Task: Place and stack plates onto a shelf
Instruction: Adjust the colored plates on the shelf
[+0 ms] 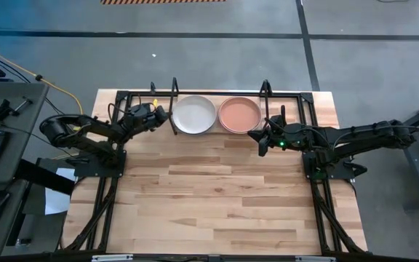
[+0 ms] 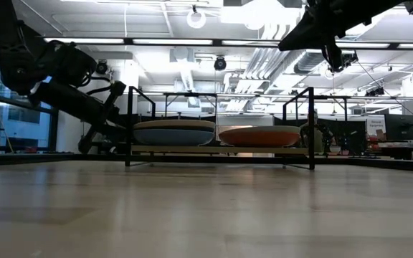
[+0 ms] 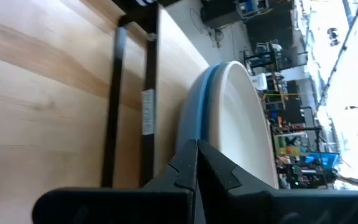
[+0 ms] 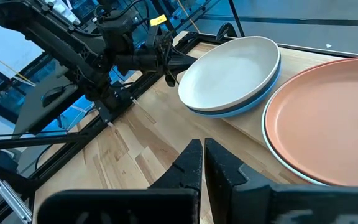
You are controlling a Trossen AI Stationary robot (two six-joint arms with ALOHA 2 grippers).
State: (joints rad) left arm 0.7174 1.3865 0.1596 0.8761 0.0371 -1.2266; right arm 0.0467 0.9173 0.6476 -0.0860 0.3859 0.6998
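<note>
While both grippers hover closed, two plate stacks [image 1: 194,115] fill the shelf [image 1: 308,98]

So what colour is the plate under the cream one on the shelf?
Blue; its rim peeks out beneath the round cream plate, clearest in the right wrist view.

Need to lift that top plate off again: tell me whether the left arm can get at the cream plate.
Probably yes. The left end effector sits shut right beside the cream plate, which tops the blue plate on the shelf; nothing lies between, though a frame post stands close.
</note>
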